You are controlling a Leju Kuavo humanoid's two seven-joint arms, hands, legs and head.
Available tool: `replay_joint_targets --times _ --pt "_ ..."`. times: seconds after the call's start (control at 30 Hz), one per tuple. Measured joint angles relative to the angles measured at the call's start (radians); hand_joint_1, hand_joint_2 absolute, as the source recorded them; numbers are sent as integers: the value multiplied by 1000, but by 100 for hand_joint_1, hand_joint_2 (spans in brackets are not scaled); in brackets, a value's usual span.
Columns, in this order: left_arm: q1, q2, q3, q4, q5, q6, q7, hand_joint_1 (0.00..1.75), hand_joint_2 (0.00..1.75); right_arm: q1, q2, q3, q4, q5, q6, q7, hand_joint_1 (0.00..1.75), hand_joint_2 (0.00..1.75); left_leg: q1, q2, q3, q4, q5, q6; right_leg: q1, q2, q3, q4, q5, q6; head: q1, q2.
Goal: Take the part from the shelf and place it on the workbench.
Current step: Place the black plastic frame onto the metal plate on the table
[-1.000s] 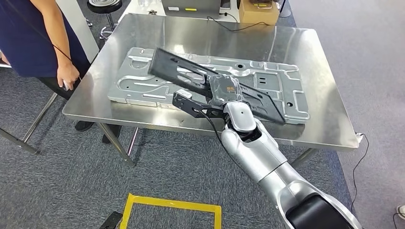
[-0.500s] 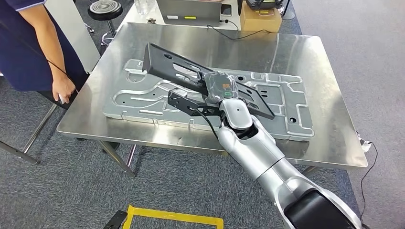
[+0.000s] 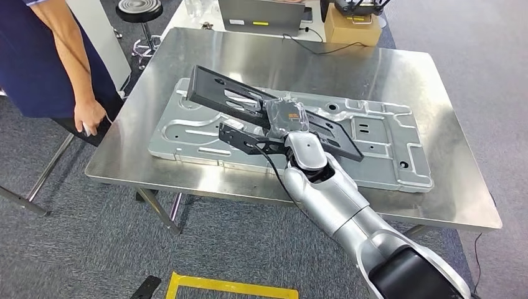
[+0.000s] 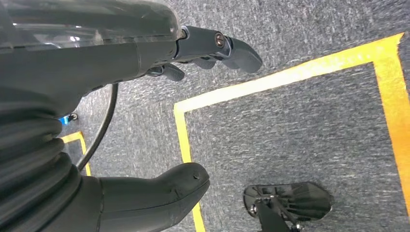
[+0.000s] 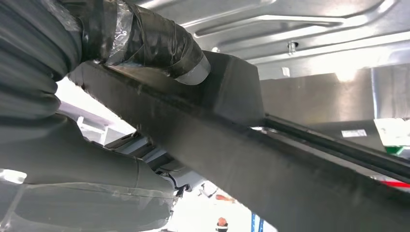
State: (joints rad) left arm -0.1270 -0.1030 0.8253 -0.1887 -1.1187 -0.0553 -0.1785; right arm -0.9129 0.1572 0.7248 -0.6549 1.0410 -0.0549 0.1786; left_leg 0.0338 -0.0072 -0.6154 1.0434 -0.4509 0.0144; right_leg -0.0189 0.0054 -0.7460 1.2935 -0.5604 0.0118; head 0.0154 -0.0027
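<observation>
- The right hand [image 3: 287, 116] gripped the black part [image 3: 212, 87], a long flat plate with cut-outs, near the middle of its length.
- In the right wrist view the thumb and the tape-wrapped fingers [image 5: 159, 41] lay on opposite faces of the part [image 5: 270, 159], clamping its edge between them.
- The part was tilted: the end toward the person rode higher, and the opposite end sloped down toward the silver panel [image 3: 386, 156]; whether that low end touched the panel could not be told.
- The part hung over the panel, a large stamped metal sheet lying flat on the steel worktop [image 3: 373, 68].
- The silver right arm [image 3: 339, 205] reached in from the lower right, over the worktop's near edge.
- The left hand [image 4: 145, 121] hung over the grey carpet, thumb and fingers [image 4: 232, 48] apart and nothing between them.
- Yellow floor tape [image 4: 285, 75] ran across the carpet below the left hand.
- A person in dark blue [image 3: 43, 62] stood beside the worktop's left side, one hand [image 3: 89, 117] hanging near its corner.
- A cardboard box [image 3: 355, 28] and a grey device [image 3: 261, 15] sat beyond the far edge, and a round stool [image 3: 140, 9] stood off the far left corner.
</observation>
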Motion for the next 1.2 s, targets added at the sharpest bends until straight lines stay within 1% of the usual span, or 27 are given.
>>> replay_joint_targets --times 0.03,0.07,0.1,0.13,0.17,0.2,0.23,0.27,0.33,0.4,0.5,0.53,0.57,0.6,0.63,0.67,0.7,0.73,0.83,0.87,0.93,1.0,1.03,1.07,1.1,1.13,1.2 --pt "0 0 0 0 0 0 0 0 175 1 -1 0 3 0 0 0 175 175 -4 0 2 0 -3 3 2 0 -20 24 5 -4 0 0" --pt "0 0 0 0 0 0 0 0 175 1 -2 0 5 0 0 0 175 175 -8 -1 6 0 -5 5 6 0 -20 10 29 -12 0 0" --pt "0 0 0 0 0 0 0 0 175 0 -2 0 6 0 0 1 175 175 -12 -2 11 0 -9 6 11 0 -3 -40 68 -24 0 0" --pt "0 -1 0 0 0 0 0 0 175 -1 -3 0 7 0 0 1 175 175 -15 -3 16 -1 -12 7 20 1 23 -108 107 -40 0 0" --pt "-1 -2 0 0 0 -1 0 0 175 -2 -3 0 7 0 0 1 175 175 -18 -3 19 -2 -15 7 27 0 50 -168 135 -54 -1 0" --pt "-1 -4 0 0 0 -1 0 0 175 -4 -3 0 8 0 0 1 175 175 -17 -4 21 -4 -17 5 34 0 69 -214 150 -66 -1 0" --pt "-2 -5 0 0 0 -2 0 0 175 -5 -3 0 9 0 1 2 175 175 -16 -3 21 -6 -18 2 39 -1 79 -236 152 -73 -2 0" --pt "-2 -5 0 0 0 -2 0 0 175 -6 -3 0 12 -1 1 4 175 175 -15 -2 21 -9 -17 -2 42 -1 83 -243 150 -74 -2 0" --pt "-3 -3 1 0 0 -3 0 0 175 -8 -4 0 19 -4 3 9 175 175 -15 0 26 -14 -21 -12 37 -3 97 -269 153 -72 -2 0" --pt "-4 -2 1 0 -1 -4 0 0 175 -11 -4 -1 32 -7 6 19 175 175 -16 1 11 28 -50 -19 28 -6 118 -296 158 -69 -2 0" --pt "-6 2 1 0 0 -5 2 0 175 -13 -4 -2 66 -7 12 45 175 175 -11 2 -77 197 -120 -30 26 -7 128 -301 154 -67 -3 0" --pt "-5 4 1 0 1 -5 4 0 175 -11 -4 -3 79 -5 12 54 175 175 -10 2 -98 228 -121 -35 25 -6 128 -298 151 -65 -3 0" --pt "-4 6 1 0 1 -4 5 0 175 -10 -4 -4 91 -4 11 60 175 175 -7 2 -102 226 -105 -40 22 -6 128 -293 148 -62 -3 0" --pt "-4 7 1 0 2 -4 6 0 175 -8 -5 -6 100 -3 10 65 175 175 -5 3 -87 187 -73 -45 19 -5 128 -287 143 -57 -3 0" --pt "-4 8 1 0 2 -4 6 0 175 -8 -5 -9 107 -2 8 69 175 175 -1 4 -61 126 -38 -49 16 -5 127 -277 136 -50 -3 0" --pt "-5 8 1 0 1 -4 7 0 175 -8 -5 -12 114 -1 6 73 175 175 0 4 -34 69 -15 -52 16 -5 124 -265 128 -42 -3 0" --pt "-6 8 1 0 1 -4 7 0 175 -8 -6 -16 120 -1 3 76 175 175 1 3 -15 30 -2 -48 17 -4 120 -254 121 -35 -2 0" --pt "-6 8 1 0 1 -4 8 0 175 -8 -6 -20 127 0 2 79 175 175 0 2 -6 11 -1 -43 19 -4 116 -245 117 -29 -2 0" --pt "-3 8 1 0 1 -5 10 0 175 -7 -7 -28 145 0 3 84 175 175 -2 -1 -7 10 -4 -19 20 -4 111 -238 113 -21 -1 0" --pt "-3 8 1 0 1 -5 10 0 175 -7 -8 -31 150 0 5 85 175 175 -1 0 -6 8 -2 -12 18 -4 106 -224 102 -16 -1 0" --pt "-6 9 2 0 0 -5 10 0 175 -7 -8 -36 160 0 16 88 175 175 1 1 -4 6 -1 -3 13 -4 70 -144 55 -6 0 0" --pt "-8 9 2 0 -1 -5 11 0 175 -6 -8 -40 172 0 34 92 175 175 0 1 -3 6 -2 1 10 -5 10 -23 3 1 0 0" --pt "-8 9 2 0 -1 -6 12 0 175 -4 -8 -42 179 0 42 92 175 175 0 1 -3 6 -3 2 9 -5 -12 17 -4 2 0 0" --pt "-8 9 2 0 -1 -6 13 0 175 -3 -8 -43 186 -1 47 93 175 175 -1 0 -2 6 -4 3 8 -5 -19 23 8 1 0 0" --pt "-9 10 2 0 -2 -6 13 0 175 -2 -8 -45 190 -1 50 93 175 175 -1 -1 0 6 -6 3 8 -5 -7 -8 36 -3 0 0" --pt "-10 9 2 0 -2 -6 13 0 175 -2 -8 -45 194 -1 51 93 175 175 -2 -3 4 6 -8 3 9 -5 20 -69 76 -9 0 0" --pt "-11 8 2 0 -2 -6 13 0 175 -4 -8 -47 199 -1 53 93 175 175 -3 -7 8 4 -10 -1 17 -4 76 -187 127 -23 0 0"
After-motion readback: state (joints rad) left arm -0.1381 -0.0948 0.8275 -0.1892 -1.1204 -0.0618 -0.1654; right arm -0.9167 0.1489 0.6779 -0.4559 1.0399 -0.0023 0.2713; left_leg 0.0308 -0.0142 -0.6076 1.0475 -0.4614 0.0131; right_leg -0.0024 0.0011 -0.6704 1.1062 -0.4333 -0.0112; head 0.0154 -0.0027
